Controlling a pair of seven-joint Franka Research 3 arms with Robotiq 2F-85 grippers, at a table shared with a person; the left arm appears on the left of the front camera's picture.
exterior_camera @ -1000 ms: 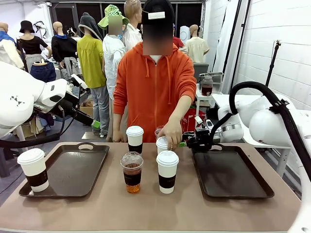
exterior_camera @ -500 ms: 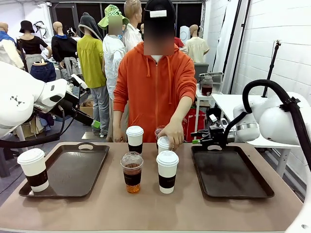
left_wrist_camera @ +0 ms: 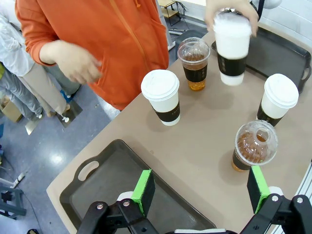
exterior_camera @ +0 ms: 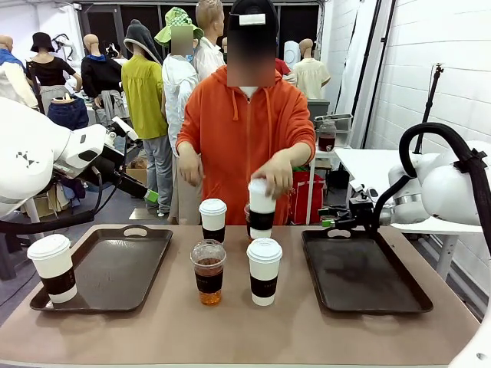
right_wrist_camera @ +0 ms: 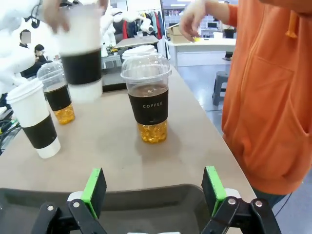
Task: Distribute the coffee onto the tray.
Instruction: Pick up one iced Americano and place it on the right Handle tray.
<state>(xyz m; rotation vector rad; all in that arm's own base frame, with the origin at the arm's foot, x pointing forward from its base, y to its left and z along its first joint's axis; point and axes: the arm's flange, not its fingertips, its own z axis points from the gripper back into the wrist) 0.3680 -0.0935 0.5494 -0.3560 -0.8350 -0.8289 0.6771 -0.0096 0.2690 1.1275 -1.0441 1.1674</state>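
Front view: hand (exterior_camera: 277, 175) holds white cup (exterior_camera: 261, 201) upright, axis vertical; left tool (left_wrist_camera: 200, 189) and right tool (right_wrist_camera: 154, 187) spread, empty.

— What's the room like from where you stand?
— A white-painted block wall (exterior_camera: 437, 69) runs along my right. A black stand (exterior_camera: 431, 100) slants in front of it, and a white side table (exterior_camera: 364, 159) sits lower down.
— And underfoot?
— A glossy blue-grey floor (left_wrist_camera: 44, 151) with bright gleams of light on it. The table (exterior_camera: 230, 330) in front of me has a tan top.
— Farther back?
— Dark glazed panels (exterior_camera: 103, 19) at the far end. Off to one side I see a white desk (right_wrist_camera: 209, 46) and a grey stool (right_wrist_camera: 222, 83).
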